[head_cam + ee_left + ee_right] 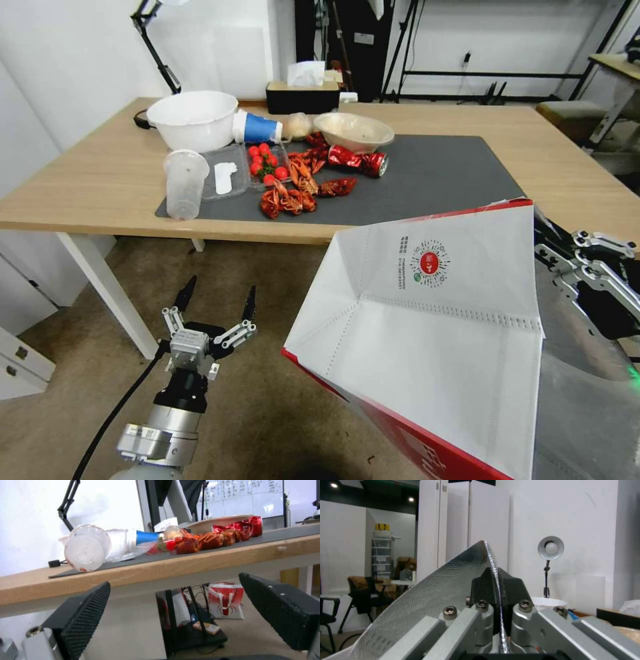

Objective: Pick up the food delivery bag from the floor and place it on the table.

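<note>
Head view: food delivery bag (440,333) lifted off the floor (267,400), tilted, white panel with round red logo facing up, red trim along the lower edge, hanging in front of the near right edge of the table (100,180). Right gripper (567,267) at the bag's upper right side, against the silver lining. Left gripper (217,300) just below tabletop height, spread wide and holding nothing, just before the table's near edge. On the dark grey mat (433,180): clear plastic cup (185,183), white bowl (193,119), blue-and-white cup (257,128) on its side, cherry tomatoes (267,160), red crayfish (300,187), crushed red can (357,160), shallow beige bowl (353,130). Black tissue box (303,97) at the far edge.

Left wrist view: black ridged fingers (83,612) wide apart, table edge just above, clear cup (87,547) and crayfish (206,540) on the mat. Under the table, a small white bag with red print (226,600) on the floor, beside a black rack (186,620).

Right wrist view: black fingers (511,585) clenched on the bag's foil-lined edge (453,580), pinched between them. Round lamp (550,548) against the white wall beyond.
</note>
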